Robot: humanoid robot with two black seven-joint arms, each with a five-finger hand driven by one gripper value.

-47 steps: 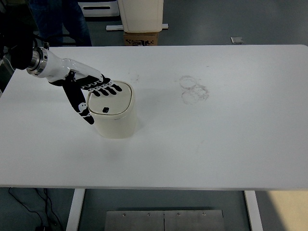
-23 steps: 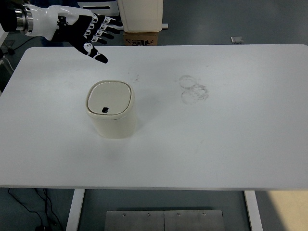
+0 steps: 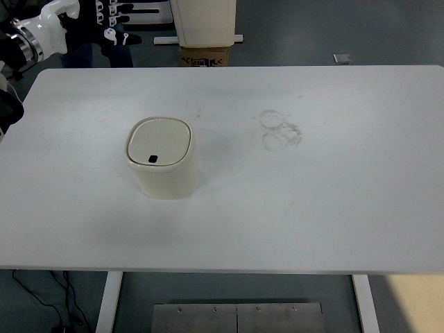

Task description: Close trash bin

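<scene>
A cream trash bin (image 3: 161, 160) stands upright on the left half of the white table (image 3: 312, 201). Its lid (image 3: 158, 142) lies flat and shut, with a small dark mark near the front edge. My left hand (image 3: 104, 28) is raised at the top left corner, well above and behind the bin, touching nothing. Its black fingers (image 3: 114, 35) are spread and hold nothing. The right arm does not show.
Faint ring marks (image 3: 279, 129) stain the table right of the bin. Beyond the far edge stand a cardboard box (image 3: 204, 55) and a white unit (image 3: 202, 21). A person's dark legs (image 3: 97, 48) show at the top left, behind my hand.
My left hand rested its fingers on the bin's lid a second ago. It has since lifted off and drawn back up to the top left corner. The bin stays put with its lid down.
</scene>
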